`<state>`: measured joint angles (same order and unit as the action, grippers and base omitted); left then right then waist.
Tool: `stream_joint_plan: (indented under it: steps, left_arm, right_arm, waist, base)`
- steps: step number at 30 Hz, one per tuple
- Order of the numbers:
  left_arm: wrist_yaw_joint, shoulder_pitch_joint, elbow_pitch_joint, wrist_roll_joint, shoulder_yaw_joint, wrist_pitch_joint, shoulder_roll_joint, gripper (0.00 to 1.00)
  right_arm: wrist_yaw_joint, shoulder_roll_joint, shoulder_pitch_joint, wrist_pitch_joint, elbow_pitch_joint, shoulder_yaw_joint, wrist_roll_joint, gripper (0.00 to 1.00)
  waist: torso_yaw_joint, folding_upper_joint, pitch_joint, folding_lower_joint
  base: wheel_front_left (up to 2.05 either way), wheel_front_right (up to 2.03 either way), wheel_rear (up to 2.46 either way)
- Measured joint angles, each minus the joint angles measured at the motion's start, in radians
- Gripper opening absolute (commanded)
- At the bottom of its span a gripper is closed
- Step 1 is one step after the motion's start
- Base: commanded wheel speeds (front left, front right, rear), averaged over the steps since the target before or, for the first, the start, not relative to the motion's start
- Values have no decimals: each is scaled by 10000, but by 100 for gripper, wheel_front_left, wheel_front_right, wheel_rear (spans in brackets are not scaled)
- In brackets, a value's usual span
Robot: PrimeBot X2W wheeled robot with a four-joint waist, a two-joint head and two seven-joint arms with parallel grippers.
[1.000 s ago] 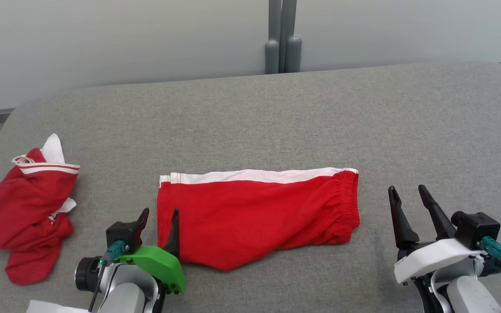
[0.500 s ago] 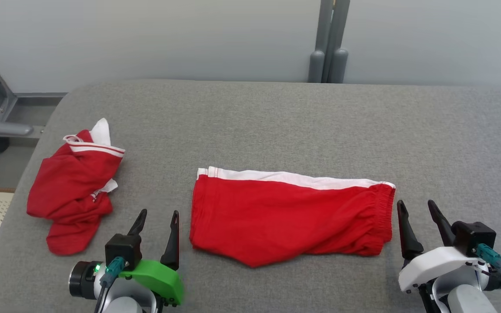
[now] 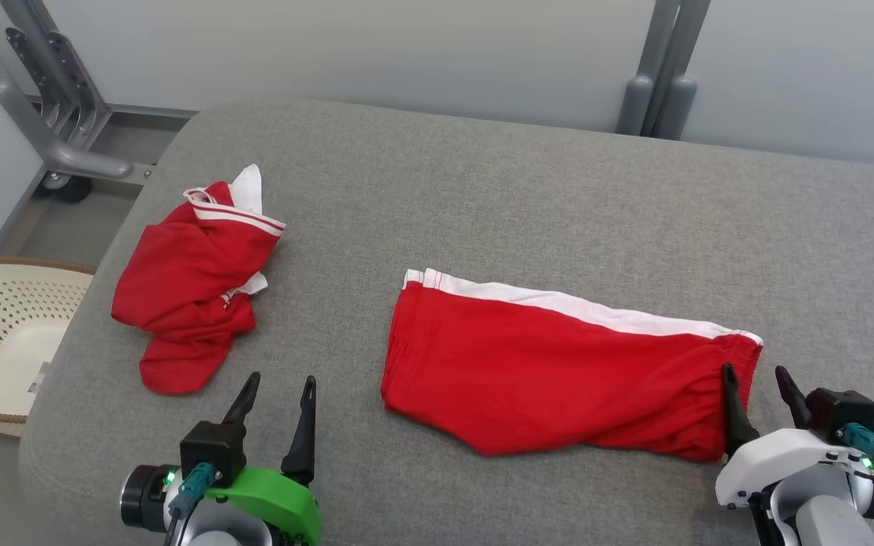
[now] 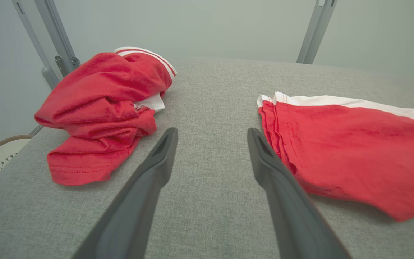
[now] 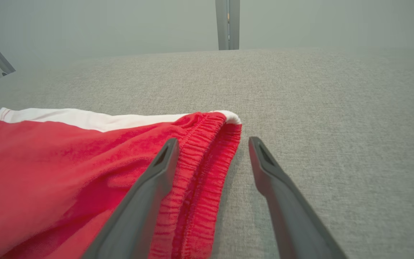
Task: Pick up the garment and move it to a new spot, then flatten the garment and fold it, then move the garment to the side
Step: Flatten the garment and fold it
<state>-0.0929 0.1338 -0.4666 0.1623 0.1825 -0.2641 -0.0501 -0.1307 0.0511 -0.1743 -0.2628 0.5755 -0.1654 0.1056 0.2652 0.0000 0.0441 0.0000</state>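
A folded red garment with a white stripe lies flat mid-table, elastic waistband to the right. A second red garment sits crumpled at the left. My left gripper is open over bare cloth between the two, touching neither. In the left wrist view the left gripper has the crumpled garment to its left and the folded garment to its right. My right gripper is open at the waistband. In the right wrist view the right gripper straddles the edge of the folded garment.
The grey padded table has free room behind and to the right of the folded garment. A cream perforated basket stands on the floor off the left edge. A grey metal frame and a post stand by the wall.
The camera has swung left, bringing the basket and frame into view. Relative to the folded garment, both grippers shifted left: the left one off its edge, the right one onto the waistband. Both stayed open.
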Motion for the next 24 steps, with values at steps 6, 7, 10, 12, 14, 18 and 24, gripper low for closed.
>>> stream_joint_plan:
  steps: [6,7,10,12,14,18,24]
  left_arm:
    - [2,53,113,-67,-71,0,0,100]
    - [2,73,136,-88,-90,0,2,100]
    - [2,102,150,-123,-153,0,0,100]
    - [4,102,163,-123,-165,0,2,100]
    - [4,100,163,-117,-174,0,2,100]
    - [4,98,163,-86,-159,0,2,100]
    - [4,99,161,-50,-63,0,2,100]
  right_arm:
    - [0,-13,-498,0,848,-176,128,100]
    - [0,-12,-560,0,976,-178,155,100]
    - [-2,-23,-626,0,1212,-286,270,100]
    - [-2,-17,-652,-29,1383,-234,420,100]
    - [-2,6,-714,-40,1549,-67,671,100]
    - [23,86,-810,-79,1718,665,1248,100]
    - [36,86,-977,-107,1868,1319,1885,100]
  waist:
    - [217,0,493,0]
    - [252,0,567,0]
    - [359,0,747,0]
    - [421,0,832,0]
    - [469,0,889,0]
    - [513,0,941,0]
    - [564,0,975,0]
  base:
    - [0,0,0]
    - [0,0,0]
    - [0,0,0]
    - [0,0,0]
    - [0,0,0]
    - [0,0,0]
    - [0,0,0]
